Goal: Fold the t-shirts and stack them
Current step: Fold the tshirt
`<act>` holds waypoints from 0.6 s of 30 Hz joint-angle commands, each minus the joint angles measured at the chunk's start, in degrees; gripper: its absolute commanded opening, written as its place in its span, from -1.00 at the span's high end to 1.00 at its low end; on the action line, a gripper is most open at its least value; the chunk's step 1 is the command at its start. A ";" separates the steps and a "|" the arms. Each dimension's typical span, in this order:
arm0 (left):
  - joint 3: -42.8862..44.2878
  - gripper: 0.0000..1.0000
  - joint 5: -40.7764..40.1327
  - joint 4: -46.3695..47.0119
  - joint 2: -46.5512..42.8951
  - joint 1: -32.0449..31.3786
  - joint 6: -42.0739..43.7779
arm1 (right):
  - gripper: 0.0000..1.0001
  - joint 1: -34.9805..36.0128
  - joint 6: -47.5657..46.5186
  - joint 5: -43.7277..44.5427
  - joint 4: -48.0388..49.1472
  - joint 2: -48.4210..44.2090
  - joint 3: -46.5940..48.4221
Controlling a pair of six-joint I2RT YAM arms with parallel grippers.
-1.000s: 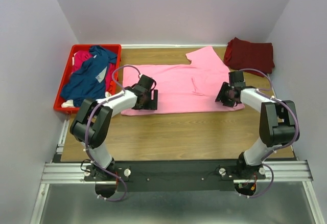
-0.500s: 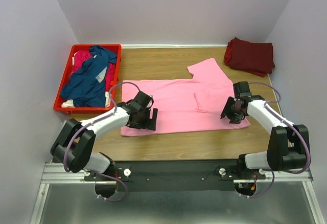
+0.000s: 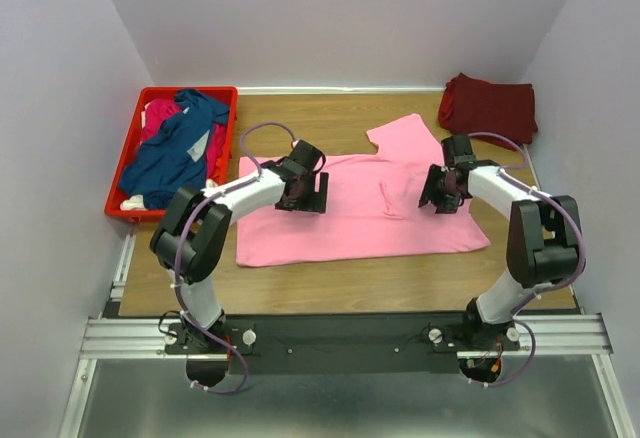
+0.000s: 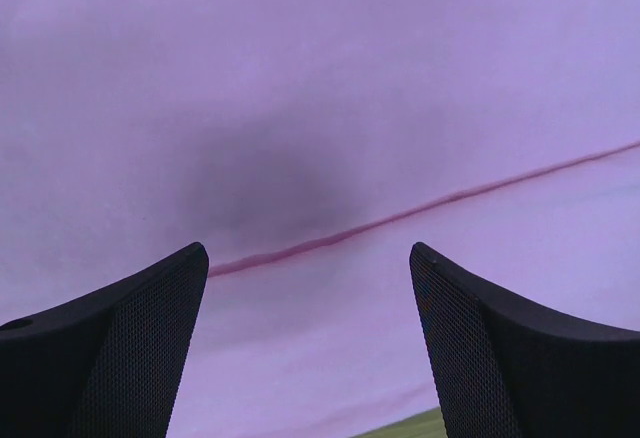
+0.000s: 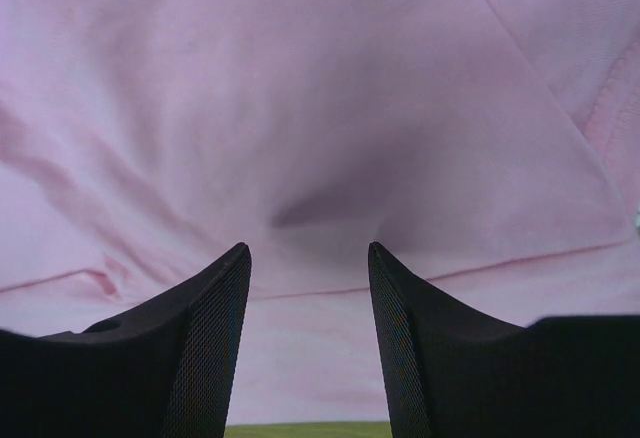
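You've dragged the light pink t-shirt (image 3: pixel 350 228) nearer across the table (image 3: pixel 340 278) and come back over its middle, left gripper (image 3: pixel 305 196) gaping wide, right gripper (image 3: pixel 443 193) half-spread and apparently pinching nothing, so it lies flat, ready for folding.

The left arm (image 3: pixel 245 196) and right arm (image 3: pixel 497 190) share white link shells, bulky black joints and a looping purple cable (image 3: pixel 262 128) each, with bases on a black crossbar (image 3: pixel 340 330), while the left end effector (image 4: pixel 308 250) and right end effector (image 5: pixel 308 248) have black, tapered, mesh-textured fingers (image 4: pixel 120 348).
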 commanded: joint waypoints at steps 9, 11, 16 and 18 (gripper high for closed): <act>-9.62 -0.80 -0.12 1.76 0.90 0.21 0.61 | -0.16 0.47 0.47 0.99 1.48 -2.89 -11.30; -13.04 -0.79 0.68 1.41 -0.94 0.21 0.52 | -0.16 0.47 1.53 0.47 -0.18 -4.21 -13.42; -19.99 -0.79 2.17 -0.43 -8.49 -0.14 0.08 | -0.16 0.55 3.11 -1.63 -5.28 -11.40 -17.55; -20.70 -0.79 4.00 -1.40 -11.57 -0.41 -0.18 | -0.17 0.55 3.64 -1.65 -6.69 -13.00 -15.46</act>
